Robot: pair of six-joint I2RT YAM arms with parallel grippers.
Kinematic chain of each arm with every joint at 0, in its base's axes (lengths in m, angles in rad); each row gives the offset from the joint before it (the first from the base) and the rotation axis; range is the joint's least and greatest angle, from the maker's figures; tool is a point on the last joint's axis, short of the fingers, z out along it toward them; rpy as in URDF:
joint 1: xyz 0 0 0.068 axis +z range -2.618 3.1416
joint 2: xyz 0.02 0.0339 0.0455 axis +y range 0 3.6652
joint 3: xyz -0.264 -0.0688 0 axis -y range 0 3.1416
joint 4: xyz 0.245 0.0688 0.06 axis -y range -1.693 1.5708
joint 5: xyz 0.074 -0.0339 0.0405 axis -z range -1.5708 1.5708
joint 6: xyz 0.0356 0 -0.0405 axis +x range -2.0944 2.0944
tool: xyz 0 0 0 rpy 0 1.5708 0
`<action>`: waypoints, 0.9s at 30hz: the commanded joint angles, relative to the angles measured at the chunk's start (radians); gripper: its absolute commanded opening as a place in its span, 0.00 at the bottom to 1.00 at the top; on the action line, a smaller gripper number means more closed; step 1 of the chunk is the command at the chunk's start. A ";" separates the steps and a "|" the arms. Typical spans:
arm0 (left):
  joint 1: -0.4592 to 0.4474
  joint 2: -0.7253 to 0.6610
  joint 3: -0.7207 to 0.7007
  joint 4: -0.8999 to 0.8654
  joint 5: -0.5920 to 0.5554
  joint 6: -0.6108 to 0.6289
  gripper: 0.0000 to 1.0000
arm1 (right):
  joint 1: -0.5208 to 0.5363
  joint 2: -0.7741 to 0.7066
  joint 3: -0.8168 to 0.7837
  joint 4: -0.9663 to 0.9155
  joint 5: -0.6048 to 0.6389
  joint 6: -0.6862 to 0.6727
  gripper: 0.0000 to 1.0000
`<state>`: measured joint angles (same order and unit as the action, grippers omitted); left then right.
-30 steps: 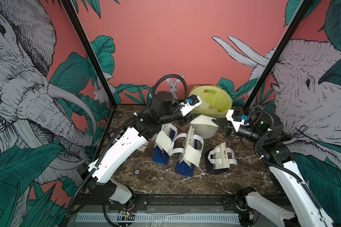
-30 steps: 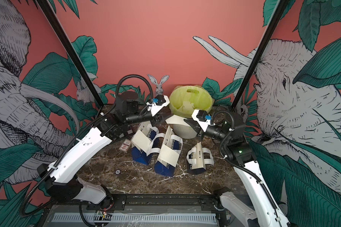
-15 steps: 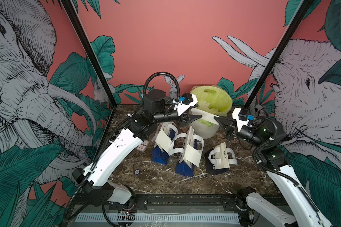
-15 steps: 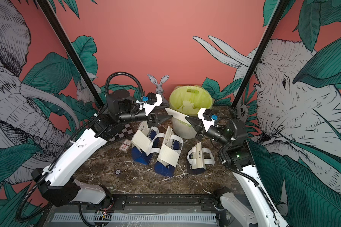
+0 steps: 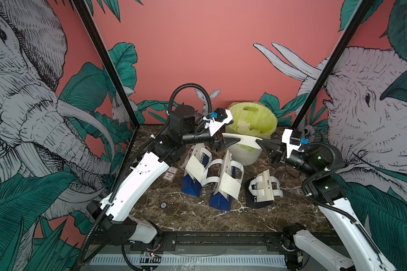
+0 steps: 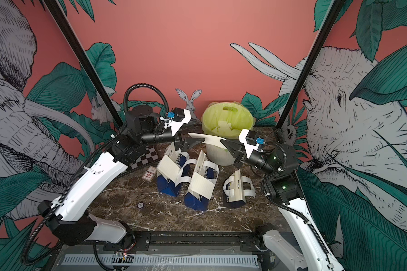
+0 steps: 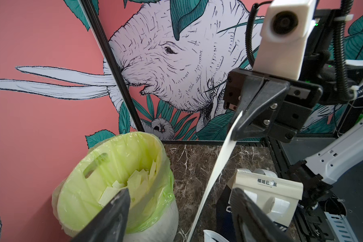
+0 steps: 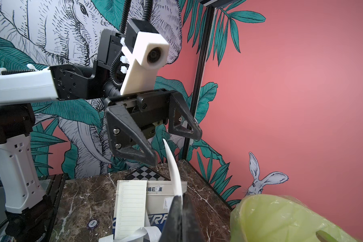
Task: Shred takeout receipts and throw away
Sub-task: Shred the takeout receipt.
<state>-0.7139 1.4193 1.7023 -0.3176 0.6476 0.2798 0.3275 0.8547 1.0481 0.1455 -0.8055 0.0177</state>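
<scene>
The receipt strip (image 5: 242, 140) hung in the air in front of the bin (image 5: 244, 154). It was clamped at one end by the right jaws, which were pressed together on it. Its other end curved freely into the gap of the left jaws, which stood wide apart on either side of it. In the right wrist view the paper's tip appeared to touch neither of them.

Judged from that, the weak point was the one-ended hold. The paper was thin, bowed and edge-on, so a closing left pinch could catch only the tip, or push it aside and shut on nothing. A grip too near the end would probably tear off a sliver, or slip, rather than split the strip.

The strip also seemed to lie beside the bin's mouth, over the bench (image 5: 193, 213) and the blue bags (image 5: 221, 201). It was not above the torn pieces (image 5: 242, 125) in the green liner (image 5: 268, 117), so anything released there would likely land among the bags.

Two more receipts (image 5: 195, 167) lay on the bags just below. A low sweep of either arm could knock them off or tip a bag over.
</scene>
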 commanded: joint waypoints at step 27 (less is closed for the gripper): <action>0.007 -0.016 -0.057 0.218 0.180 -0.180 0.27 | 0.008 -0.011 -0.023 0.113 0.077 0.043 0.00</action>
<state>-0.7109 1.4361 1.6527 -0.1577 0.8108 0.1337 0.3286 0.8558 1.0306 0.2119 -0.7315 0.0540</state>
